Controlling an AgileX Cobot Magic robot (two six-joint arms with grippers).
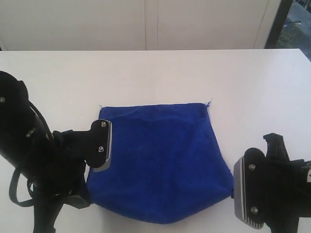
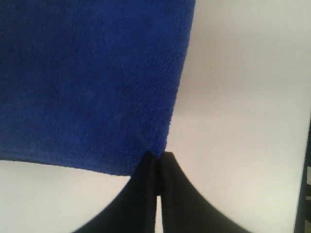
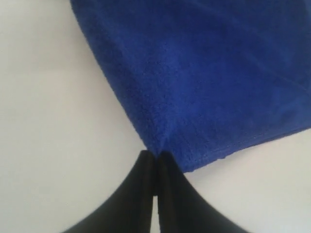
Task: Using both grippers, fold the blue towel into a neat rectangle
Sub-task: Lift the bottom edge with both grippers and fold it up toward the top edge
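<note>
Two near corners of the blue towel (image 1: 160, 160) are being pinched, one by each gripper. In the left wrist view, the left gripper (image 2: 159, 158) is being kept narrow, its black fingers (image 2: 141, 194) pressed together on the tip of one corner. In the right wrist view, the right gripper (image 3: 155, 155) is likewise being kept closed on the tip of the opposite near corner, where a stitched hem (image 3: 243, 143) is being shown along the edge. The towel is being carried by a plain white bench (image 1: 155, 73), roughly at its middle and toward the near side, with the far edge lying straight and flat and the near edge bulging outward between the two grips. A small loose thread (image 1: 209, 102) is being shown at the far right corner. The pinched corners are being held clear of the bench. The bench surface is being lit evenly, and soft shadows are being cast beside the cloth. Behind the bench, pale panels (image 1: 73, 24) with a vertical seam (image 1: 146, 24) are being seen, and a dark opening (image 1: 291, 19) is being shown at the far right.
</note>
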